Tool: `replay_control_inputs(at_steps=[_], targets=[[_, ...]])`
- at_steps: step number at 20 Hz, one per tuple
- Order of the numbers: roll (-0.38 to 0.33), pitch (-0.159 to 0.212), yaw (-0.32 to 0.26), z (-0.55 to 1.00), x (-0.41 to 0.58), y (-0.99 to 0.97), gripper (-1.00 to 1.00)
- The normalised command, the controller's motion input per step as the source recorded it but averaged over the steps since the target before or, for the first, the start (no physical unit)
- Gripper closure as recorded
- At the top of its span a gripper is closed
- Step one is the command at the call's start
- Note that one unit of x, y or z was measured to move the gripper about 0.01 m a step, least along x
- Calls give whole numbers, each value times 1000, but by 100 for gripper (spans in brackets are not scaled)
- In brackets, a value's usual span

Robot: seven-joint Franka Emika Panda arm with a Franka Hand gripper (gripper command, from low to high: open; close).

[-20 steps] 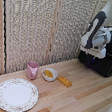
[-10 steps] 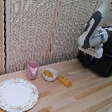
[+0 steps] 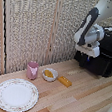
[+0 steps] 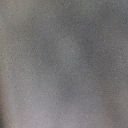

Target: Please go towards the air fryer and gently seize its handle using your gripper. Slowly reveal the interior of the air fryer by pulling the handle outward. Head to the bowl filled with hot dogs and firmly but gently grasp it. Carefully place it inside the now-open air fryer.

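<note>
Since half a second ago, arm pulls air fryer [image 3: 103, 57] drawer outward. Tool [image 3: 87, 55] pressed against drawer; fingers hidden, spread unreadable. Wrist view grey blur. Bowl [image 3: 50, 75] with hot dogs [image 3: 49, 73] on counter [image 3: 82, 98], close between pink cup and orange bar.

Kitchen-like setup: wooden counter [image 3: 87, 98], air fryer [image 3: 107, 50], plate [image 3: 15, 95] (patterned rim).

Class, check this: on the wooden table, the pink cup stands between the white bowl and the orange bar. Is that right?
Not quite. The exterior view shows the bowl in the middle, between the pink cup and the orange bar. All three do stand on the wooden table.
</note>
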Motion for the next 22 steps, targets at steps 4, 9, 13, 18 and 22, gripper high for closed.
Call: replay_control_inputs(at_steps=[4,9,13,18,22], targets=[[167,-55,-63,618,-384,558,100],[63,1,-16,246,-417,698,100],[-44,20,0,-106,-249,789,100],[-7,7,0,-209,-105,493,100],[0,10,-18,-386,34,444,100]])
